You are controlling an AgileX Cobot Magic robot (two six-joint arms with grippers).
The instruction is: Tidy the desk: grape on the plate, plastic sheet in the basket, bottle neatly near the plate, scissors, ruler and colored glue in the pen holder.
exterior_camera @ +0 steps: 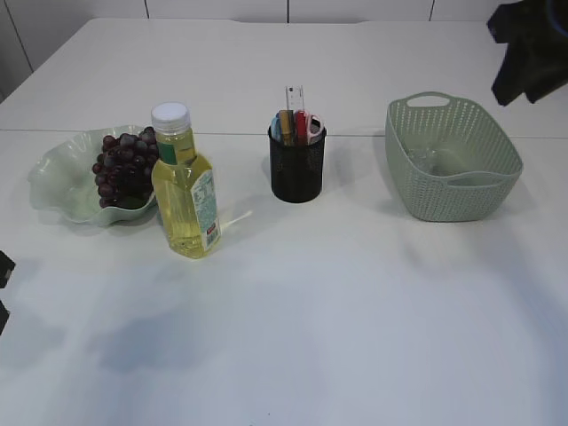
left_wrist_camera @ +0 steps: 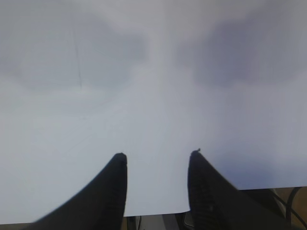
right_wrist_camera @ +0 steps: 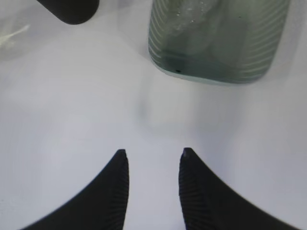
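A bunch of dark grapes [exterior_camera: 124,169] lies on the pale green wavy plate [exterior_camera: 53,186] at the left. A bottle [exterior_camera: 184,188] of yellow liquid with a white cap stands upright just right of the plate. The black mesh pen holder [exterior_camera: 296,165] holds a ruler [exterior_camera: 295,99], scissors and glue sticks. The green basket [exterior_camera: 453,160] holds a clear plastic sheet [exterior_camera: 435,162]; the basket also shows in the right wrist view [right_wrist_camera: 216,38]. My left gripper [left_wrist_camera: 158,155] is open and empty over bare table near its front edge. My right gripper [right_wrist_camera: 152,153] is open and empty in front of the basket.
The white table [exterior_camera: 355,311] fills the view. The right arm [exterior_camera: 532,49] is raised at the upper right. A part of the left arm [exterior_camera: 4,271] shows at the left edge. The pen holder's base [right_wrist_camera: 72,9] shows in the right wrist view.
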